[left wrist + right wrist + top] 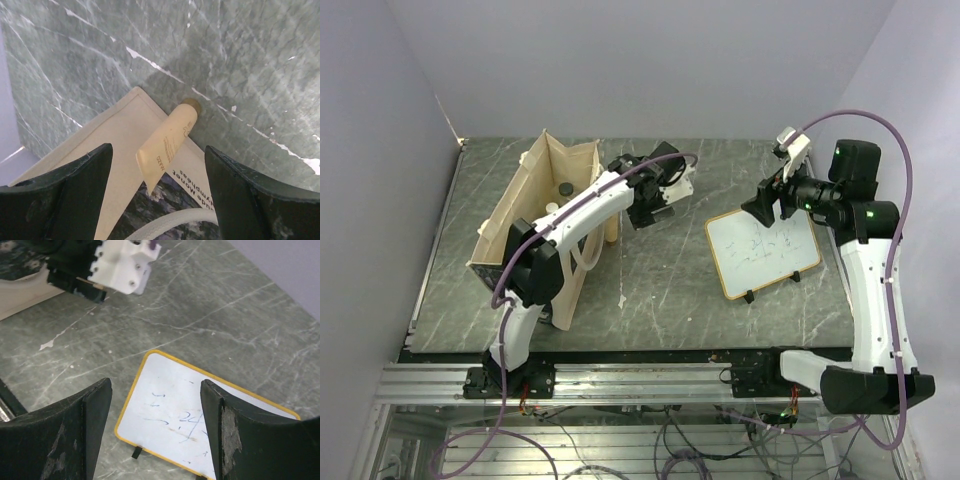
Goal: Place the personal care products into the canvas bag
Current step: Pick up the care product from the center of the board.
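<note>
Our left claw (157, 148) gapes empty over a tube (170, 142) (standing beside the bag (112, 145)); we must close on it next, while our right claw (155, 381) hangs open, empty.

A wood-framed whiteboard (762, 254) is seen lying flat on the green marbled table (660, 300), right of the middle and set at a slant to the table's edges. Faint blue scribbles are made out on its white face, and small dark clips at its near edge. A metal rail (650, 383) is seen along the table's near side, tangled cables (700, 455) below it
</note>
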You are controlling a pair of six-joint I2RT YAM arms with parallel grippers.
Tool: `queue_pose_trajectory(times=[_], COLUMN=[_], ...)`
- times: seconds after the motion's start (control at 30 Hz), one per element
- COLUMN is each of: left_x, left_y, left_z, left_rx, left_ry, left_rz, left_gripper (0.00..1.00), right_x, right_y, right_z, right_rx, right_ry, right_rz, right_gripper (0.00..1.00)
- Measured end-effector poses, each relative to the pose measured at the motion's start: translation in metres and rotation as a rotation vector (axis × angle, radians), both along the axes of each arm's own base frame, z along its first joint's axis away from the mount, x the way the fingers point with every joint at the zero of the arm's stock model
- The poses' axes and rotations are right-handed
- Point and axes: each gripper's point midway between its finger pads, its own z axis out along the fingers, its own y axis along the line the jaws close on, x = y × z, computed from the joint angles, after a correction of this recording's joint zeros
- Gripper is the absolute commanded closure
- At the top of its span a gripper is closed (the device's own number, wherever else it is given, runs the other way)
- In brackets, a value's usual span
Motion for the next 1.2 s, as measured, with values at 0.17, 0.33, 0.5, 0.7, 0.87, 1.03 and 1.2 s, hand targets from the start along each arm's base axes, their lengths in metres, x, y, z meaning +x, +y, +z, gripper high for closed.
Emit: queue_pose_trajectory(times=[0.17,0.33,0.5,0.7,0.87,1.03,1.2], left_x=[0.007,0.011,0.009,0.009,0.009,0.011,0.013], left_y=[0.019,0.030,0.034,0.036,0.037,0.038,0.032], left_z=[-0.017,-0.031,-0.038,-0.036,-0.033,-0.029,-0.021], left_rx=[0.042,0.080,0.104,0.113,0.120,0.125,0.112], left_ry=[0.044,0.071,0.092,0.086,0.083,0.073,0.068], left_rz=[0.046,0.079,0.091,0.102,0.102,0.096,0.060], left_gripper=[0.16,0.19,0.34,0.65,0.83,0.93,0.93], right_x=[-0.016,-0.022,-0.026,-0.029,-0.028,-0.028,-0.027], right_y=[0.008,0.012,0.015,0.017,0.017,0.018,0.018], right_z=[-0.003,-0.002,-0.005,-0.007,-0.007,-0.008,-0.008], right_rx=[0.012,0.019,0.024,0.026,0.030,0.034,0.035], right_ry=[-0.005,-0.010,0.007,0.014,0.017,0.022,0.023], right_rz=[0.064,0.096,0.119,0.135,0.141,0.146,0.145], right_gripper=[0.29,0.29,0.29,0.29,0.29,0.29,0.29])
